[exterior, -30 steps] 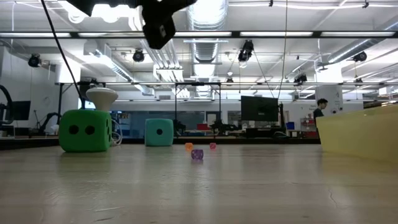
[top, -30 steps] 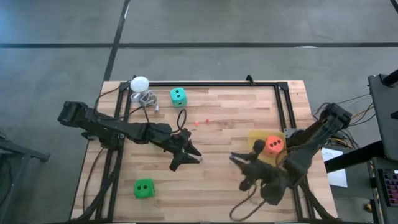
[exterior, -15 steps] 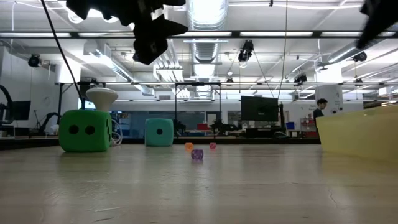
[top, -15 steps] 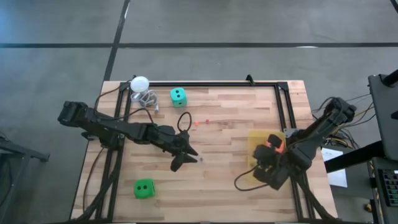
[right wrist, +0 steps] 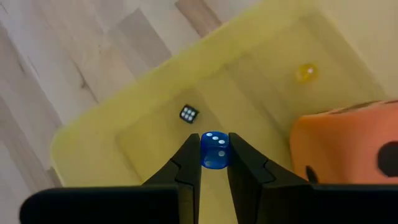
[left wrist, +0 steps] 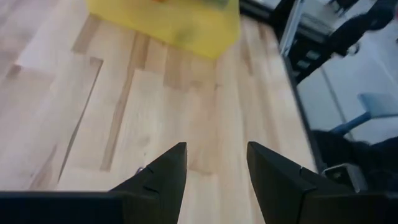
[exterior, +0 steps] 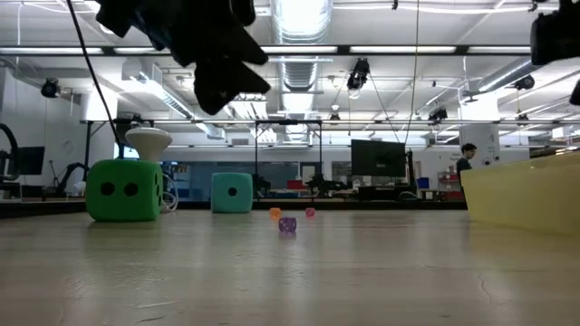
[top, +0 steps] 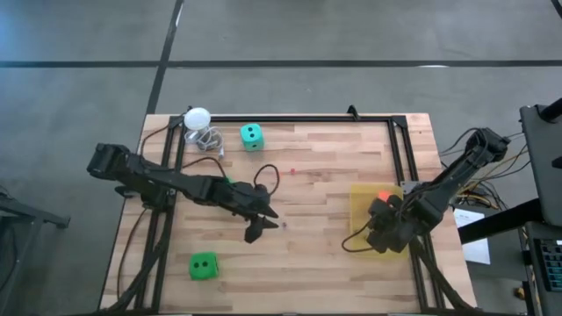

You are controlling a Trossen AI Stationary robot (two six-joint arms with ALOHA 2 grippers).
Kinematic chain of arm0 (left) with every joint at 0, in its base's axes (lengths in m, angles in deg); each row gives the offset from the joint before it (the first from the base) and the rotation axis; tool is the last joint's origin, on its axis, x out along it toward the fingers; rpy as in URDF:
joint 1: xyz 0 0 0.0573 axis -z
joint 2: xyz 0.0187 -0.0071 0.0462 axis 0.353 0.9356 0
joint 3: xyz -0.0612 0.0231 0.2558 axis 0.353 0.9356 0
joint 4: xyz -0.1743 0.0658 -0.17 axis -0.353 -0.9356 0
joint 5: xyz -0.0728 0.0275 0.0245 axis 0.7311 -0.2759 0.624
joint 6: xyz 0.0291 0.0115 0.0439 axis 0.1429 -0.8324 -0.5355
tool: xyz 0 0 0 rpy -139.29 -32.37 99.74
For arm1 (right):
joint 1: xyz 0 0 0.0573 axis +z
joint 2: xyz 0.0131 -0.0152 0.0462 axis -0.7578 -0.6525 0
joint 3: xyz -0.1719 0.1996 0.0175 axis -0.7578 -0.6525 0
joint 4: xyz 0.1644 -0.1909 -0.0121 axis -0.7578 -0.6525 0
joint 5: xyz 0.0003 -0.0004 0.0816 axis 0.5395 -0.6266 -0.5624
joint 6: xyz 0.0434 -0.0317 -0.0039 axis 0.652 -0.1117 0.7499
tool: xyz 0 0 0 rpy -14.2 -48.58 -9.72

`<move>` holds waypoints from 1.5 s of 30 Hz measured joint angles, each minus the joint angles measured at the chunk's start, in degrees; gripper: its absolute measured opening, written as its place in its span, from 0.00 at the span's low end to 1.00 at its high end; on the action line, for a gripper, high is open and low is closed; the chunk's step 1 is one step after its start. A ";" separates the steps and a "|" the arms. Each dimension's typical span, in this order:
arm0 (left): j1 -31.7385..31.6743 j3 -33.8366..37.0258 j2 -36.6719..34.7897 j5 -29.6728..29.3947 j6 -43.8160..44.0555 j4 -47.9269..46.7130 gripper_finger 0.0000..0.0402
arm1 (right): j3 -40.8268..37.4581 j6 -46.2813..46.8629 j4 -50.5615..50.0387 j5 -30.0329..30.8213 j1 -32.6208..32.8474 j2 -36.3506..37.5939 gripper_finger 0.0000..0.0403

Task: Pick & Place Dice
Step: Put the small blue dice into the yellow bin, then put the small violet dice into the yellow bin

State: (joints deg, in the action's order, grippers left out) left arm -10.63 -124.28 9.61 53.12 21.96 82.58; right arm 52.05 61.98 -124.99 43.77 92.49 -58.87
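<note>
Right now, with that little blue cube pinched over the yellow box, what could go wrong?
The right gripper holds the small blue die only at its fingertips, so it might slip or twist out early. The orange-red die sits close beside it in the yellow bin, so the gripper could bump it. Released from above, the blue die might bounce onto the tiny black die.

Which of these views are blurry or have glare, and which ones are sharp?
Low view: bright ceiling lights flare, and the left gripper shows as a dark, soft-edged shape, while the green die is crisp. Left wrist view: the yellow bin is soft and out of focus. Right wrist view: the small blue die between the right gripper's fingers is sharp. High view: evenly lit, without glare.
</note>
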 joint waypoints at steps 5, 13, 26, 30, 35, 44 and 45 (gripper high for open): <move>-0.28 -1.90 3.69 0.01 -0.92 -1.36 0.43 | -2.77 0.26 3.43 -1.30 -0.13 0.59 0.11; -0.66 -5.16 8.72 0.02 -2.87 -4.26 0.42 | -3.00 -0.04 4.29 -4.58 -0.45 -2.80 0.11; -0.79 -7.14 10.03 0.02 -4.37 -8.58 0.42 | -3.03 -3.05 5.94 -7.42 -2.30 -7.05 0.14; -0.81 -7.10 10.11 -0.01 -4.36 -9.01 0.42 | -3.03 -3.93 6.47 -7.37 -2.88 -7.19 0.14; -0.81 -7.10 10.11 0.02 -4.36 -9.04 0.42 | -3.03 -4.74 8.65 -7.37 -3.28 -7.20 0.18; -0.81 -7.06 10.11 0.02 -4.62 -9.43 0.42 | -1.97 -8.06 8.54 -7.33 -3.91 -7.19 0.40; -0.81 -7.06 10.11 0.02 -4.62 -9.43 0.42 | -1.45 -8.67 8.34 -7.16 -3.91 -7.16 0.42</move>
State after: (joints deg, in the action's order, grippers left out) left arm -11.44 -131.34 19.73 53.14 17.34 73.15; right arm 50.60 53.31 -116.65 36.61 88.58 -66.03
